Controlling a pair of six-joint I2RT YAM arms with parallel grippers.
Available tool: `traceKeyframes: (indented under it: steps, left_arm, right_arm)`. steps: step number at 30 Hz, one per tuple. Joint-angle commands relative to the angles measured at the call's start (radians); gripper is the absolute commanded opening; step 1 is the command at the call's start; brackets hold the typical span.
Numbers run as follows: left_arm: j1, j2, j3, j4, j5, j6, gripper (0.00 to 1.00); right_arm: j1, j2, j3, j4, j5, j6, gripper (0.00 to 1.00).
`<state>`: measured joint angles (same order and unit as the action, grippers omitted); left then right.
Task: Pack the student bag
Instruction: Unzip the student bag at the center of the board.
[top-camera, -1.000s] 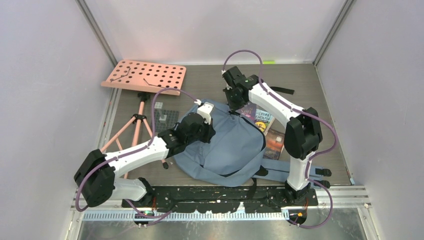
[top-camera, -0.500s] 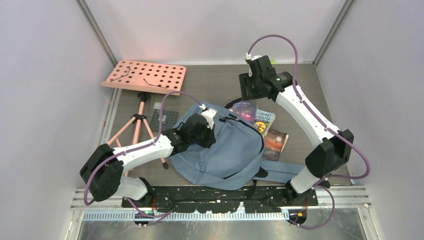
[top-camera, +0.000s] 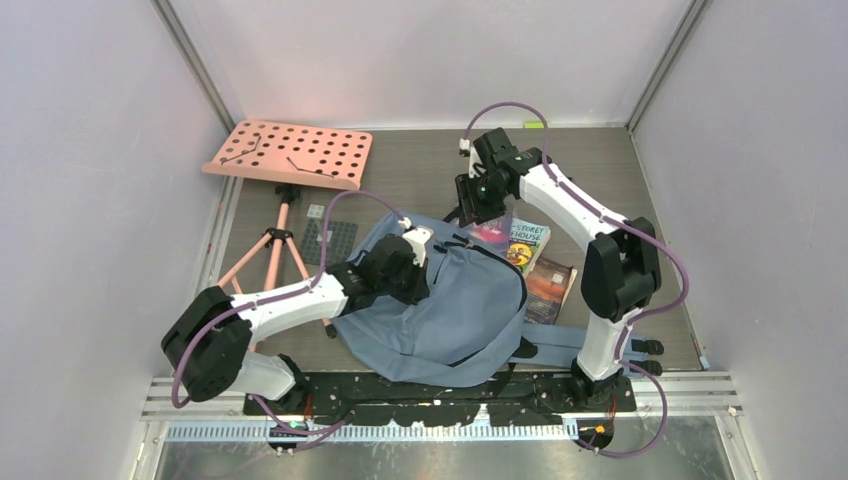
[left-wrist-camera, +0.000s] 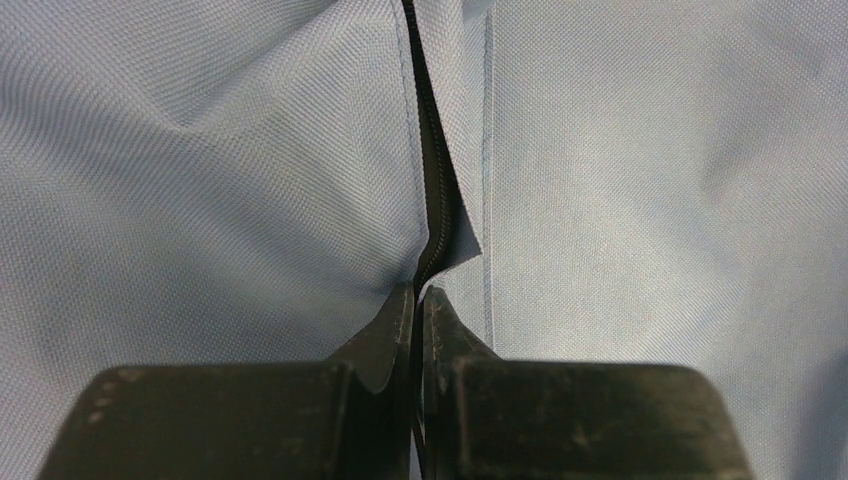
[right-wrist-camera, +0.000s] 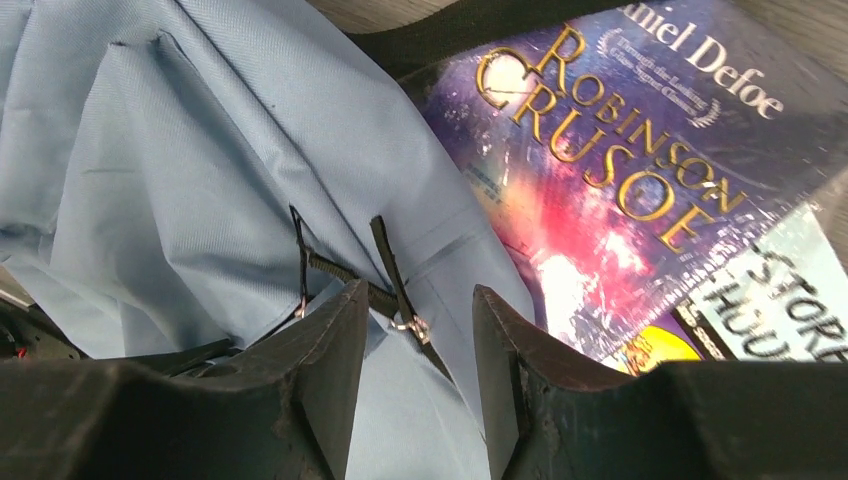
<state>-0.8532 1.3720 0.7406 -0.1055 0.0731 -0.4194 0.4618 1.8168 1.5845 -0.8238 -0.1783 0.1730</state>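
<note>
The student bag is matt woven cloth; the Robinson Crusoe book cover looks glossy, probably paper.

Spread end effector astride zipper pulls

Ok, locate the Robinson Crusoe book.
The Robinson Crusoe book lies right of centre in the top view, against the far edge of the student bag, by the right gripper, beside the Storey House book.

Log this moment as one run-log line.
left gripper: shut on student bag at zipper seam | right gripper: open, straddling zipper pull | Robinson Crusoe book: lying beside bag
</note>
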Motion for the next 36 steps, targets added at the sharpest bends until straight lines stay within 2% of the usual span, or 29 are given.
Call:
traceKeyframes:
  steps: [1, 7, 13, 28, 31, 36]
  left_arm:
    - [-0.001, 0.002, -0.024, -0.006, 0.033, -0.020, 0.00]
    - [-0.001, 0.008, -0.024, -0.005, 0.037, -0.022, 0.00]
    - [-0.001, 0.011, -0.023, -0.005, 0.041, -0.024, 0.00]
    - [-0.001, -0.002, -0.022, -0.014, 0.031, -0.025, 0.00]
    - [-0.001, -0.002, -0.023, -0.012, 0.031, -0.025, 0.00]
    - [-0.002, -0.004, -0.023, -0.013, 0.030, -0.025, 0.00]
  right_arm:
    - [0.001, 0.042, 0.063, 0.012, -0.083, -0.019, 0.48]
    - [0.001, 0.100, 0.073, 0.008, -0.101, -0.024, 0.46]
    - [0.001, 0.129, 0.090, 0.001, -0.138, -0.025, 0.38]
    - [0.004, 0.182, 0.096, -0.036, -0.205, -0.045, 0.34]
    - [0.005, 0.186, 0.098, -0.036, -0.207, -0.047, 0.29]
    - [0.005, 0.181, 0.101, -0.031, -0.211, -0.045, 0.05]
